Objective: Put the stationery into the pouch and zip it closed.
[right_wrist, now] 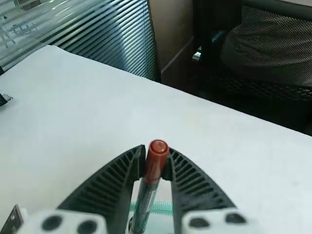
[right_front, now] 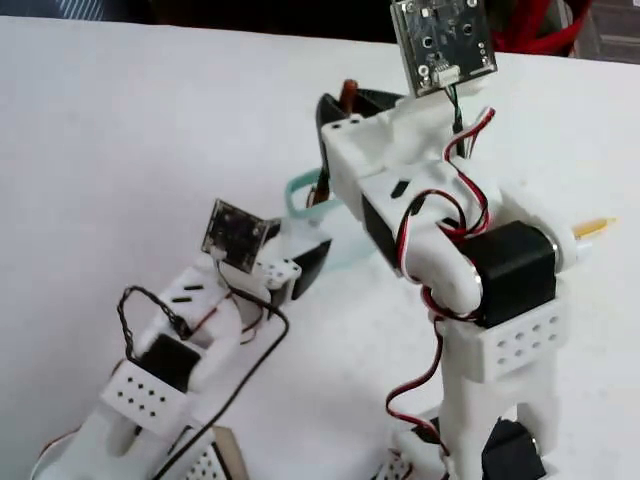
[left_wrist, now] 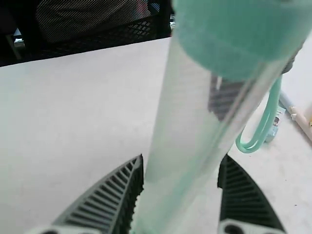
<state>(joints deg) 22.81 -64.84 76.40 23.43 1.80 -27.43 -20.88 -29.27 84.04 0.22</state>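
Note:
My left gripper (left_wrist: 181, 161) is shut on the pouch (left_wrist: 195, 122), a clear sleeve with a mint-green top band and a green loop (left_wrist: 258, 134) hanging off it. From above, that gripper (right_front: 303, 265) sits at mid-table, and the pouch's green edge (right_front: 298, 195) peeks out between the two arms. Raised just above it, my right gripper (right_wrist: 156, 151) is shut on a pen with a red-brown cap (right_wrist: 157, 155), and the pouch's green zipper (right_wrist: 158, 208) lies right below. The high view shows the pen's cap (right_front: 349, 92) sticking up out of the right gripper (right_front: 340, 108).
A yellow pen (right_front: 595, 228) lies on the white table (right_front: 130, 150) to the right of the right arm, and its end (left_wrist: 304, 122) is also seen past the loop. A small box corner (right_front: 228, 455) sits by the left arm's base. Black mesh chairs stand beyond the far edge.

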